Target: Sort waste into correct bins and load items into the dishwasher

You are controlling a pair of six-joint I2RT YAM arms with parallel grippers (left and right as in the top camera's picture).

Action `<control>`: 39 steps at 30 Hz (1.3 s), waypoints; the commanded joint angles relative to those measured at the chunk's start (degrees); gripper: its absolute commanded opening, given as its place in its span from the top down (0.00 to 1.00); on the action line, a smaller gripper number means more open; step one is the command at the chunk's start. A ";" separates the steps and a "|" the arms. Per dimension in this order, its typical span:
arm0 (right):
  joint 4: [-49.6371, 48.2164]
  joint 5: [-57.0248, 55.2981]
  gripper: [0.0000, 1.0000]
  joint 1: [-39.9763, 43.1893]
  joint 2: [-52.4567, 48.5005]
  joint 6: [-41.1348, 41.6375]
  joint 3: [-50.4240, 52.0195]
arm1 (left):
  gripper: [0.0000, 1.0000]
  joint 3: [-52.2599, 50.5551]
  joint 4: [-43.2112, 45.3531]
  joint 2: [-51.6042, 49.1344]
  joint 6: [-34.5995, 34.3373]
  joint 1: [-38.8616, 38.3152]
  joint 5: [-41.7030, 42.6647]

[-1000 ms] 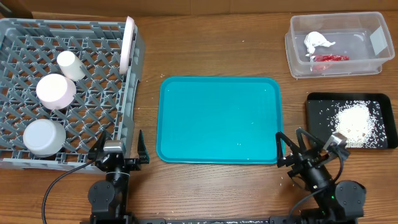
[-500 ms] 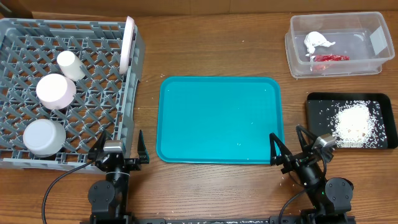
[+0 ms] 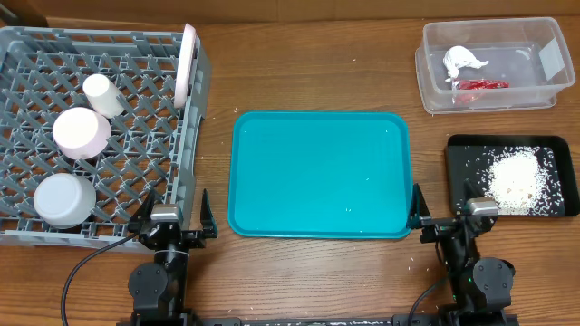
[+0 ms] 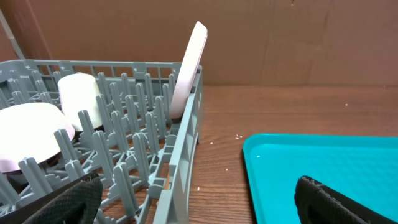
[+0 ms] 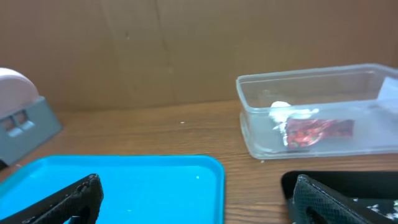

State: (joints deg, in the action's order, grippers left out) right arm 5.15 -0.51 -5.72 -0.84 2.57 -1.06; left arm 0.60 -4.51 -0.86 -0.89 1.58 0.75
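Observation:
The grey dish-rack crate (image 3: 195, 163) at the left holds a white cup (image 3: 102, 94), a small pinkish plate (image 3: 82, 131), a pale upturned bowl (image 3: 63, 199) and a large plate (image 3: 189, 63) standing on edge at its right wall. The clear tub (image 3: 435, 36) at the far right holds the white tissue (image 3: 462, 60) and the red wrapper (image 3: 480, 84). My left gripper (image 3: 172, 215) is open and empty at the crate's near right corner. My right gripper (image 3: 446, 213) is open and empty between the teal tray and the black tray. The right wrist view shows the tub (image 5: 367, 81) and wrapper (image 5: 317, 132).
A flat teal tray (image 3: 317, 172) lies in the middle. A black tray (image 3: 462, 149) with a heap of white rice lies at the right, below the tub. A few loose grains lie on the wood near the right gripper. A cardboard wall closes the far side.
My right gripper has swung from a slanted pose to face straight ahead and shifted slightly right. The left arm and all objects have not moved.

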 commanded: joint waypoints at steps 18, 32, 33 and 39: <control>-0.35 3.69 0.00 3.26 0.72 0.81 0.61 | 0.00 -0.33 0.07 0.66 0.90 -0.11 -0.72; -0.55 3.61 0.00 3.72 0.72 2.14 0.61 | 0.00 -0.33 0.09 0.66 0.92 -0.11 -0.72; -0.55 3.61 0.00 3.91 0.72 2.14 0.61 | 0.00 -0.33 0.07 0.66 0.90 -0.11 -0.72; -0.55 3.61 0.00 4.09 0.68 2.14 0.61 | 0.00 -0.33 0.09 0.66 0.92 -0.11 -0.72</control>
State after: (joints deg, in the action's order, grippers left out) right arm 5.08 3.01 -1.87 -0.84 4.34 -1.06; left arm 0.60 -4.51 -0.86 -0.89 1.58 0.75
